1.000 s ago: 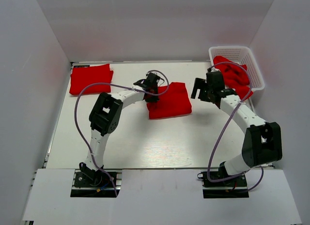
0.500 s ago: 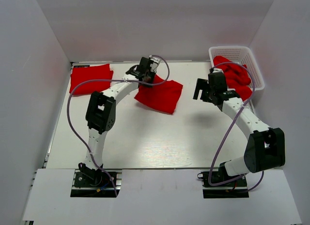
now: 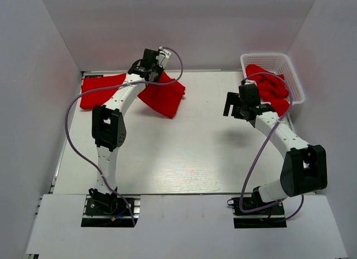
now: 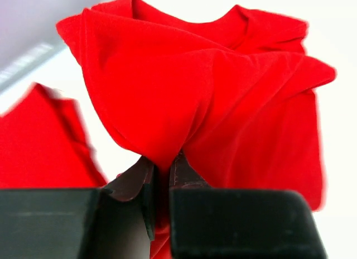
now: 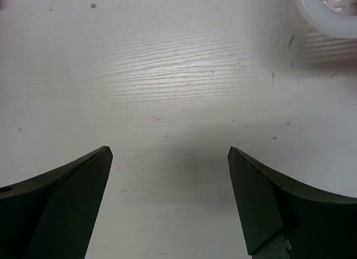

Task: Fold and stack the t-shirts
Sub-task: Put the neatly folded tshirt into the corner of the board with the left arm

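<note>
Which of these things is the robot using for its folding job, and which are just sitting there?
For the job: held red t-shirt; folded t-shirt, far left; heaped t-shirts, far right.
Just sitting there: white basket; table.

Red t-shirt (image 4: 223, 91), pinched between the left fingers (image 4: 187, 178): soft cloth, matt, no sheen, draping in smooth rounded folds above them. Second t-shirt (image 4: 39, 142), left of those fingers: same matt red cloth, blurred. Left fingers: black, hard, plastic-looking, dull finish, flat smooth faces. Right fingers (image 5: 61, 203): dark, matt, smooth, likewise plastic-looking. Table (image 5: 184, 75), between and beyond the right fingers: white, fine streaky grain, faint satin sheen, small dark specks and scuffs. Basket (image 5: 321, 19), beyond the right-hand finger: white plastic, smooth glossy rim.
</note>
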`<state>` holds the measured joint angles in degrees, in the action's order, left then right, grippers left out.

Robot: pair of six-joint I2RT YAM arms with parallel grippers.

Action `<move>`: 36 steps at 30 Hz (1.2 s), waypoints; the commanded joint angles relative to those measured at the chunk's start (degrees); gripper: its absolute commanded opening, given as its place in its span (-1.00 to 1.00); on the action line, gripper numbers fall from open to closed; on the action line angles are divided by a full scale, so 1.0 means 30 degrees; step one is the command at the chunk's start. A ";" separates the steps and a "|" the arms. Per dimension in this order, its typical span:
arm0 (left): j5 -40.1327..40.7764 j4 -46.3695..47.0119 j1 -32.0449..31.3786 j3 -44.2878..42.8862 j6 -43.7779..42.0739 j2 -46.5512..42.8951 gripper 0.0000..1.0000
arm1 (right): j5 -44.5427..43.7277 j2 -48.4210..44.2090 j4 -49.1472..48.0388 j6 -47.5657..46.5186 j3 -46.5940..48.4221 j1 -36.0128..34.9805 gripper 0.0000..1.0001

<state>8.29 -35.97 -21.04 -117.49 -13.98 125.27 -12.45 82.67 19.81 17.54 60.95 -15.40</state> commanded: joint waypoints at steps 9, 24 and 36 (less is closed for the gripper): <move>0.0663 0.0035 0.1856 -0.3168 -0.3747 -0.0627 -1.00 | -0.1621 0.0714 0.0514 -0.0397 0.0924 0.0064 0.81; 0.0341 0.0856 0.3964 -0.2791 -0.5595 -0.1064 -1.00 | -0.0980 0.2705 0.1746 -0.0514 0.2272 0.0064 0.81; 0.0341 0.1031 0.4989 -0.2818 -0.5038 -0.2234 -1.00 | -0.0100 0.3408 0.2096 -0.0486 0.2623 0.0034 0.81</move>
<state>9.69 -35.44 -6.83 -124.40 -29.52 125.19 -14.15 91.83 25.36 16.29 66.06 -15.40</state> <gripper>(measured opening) 0.184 0.904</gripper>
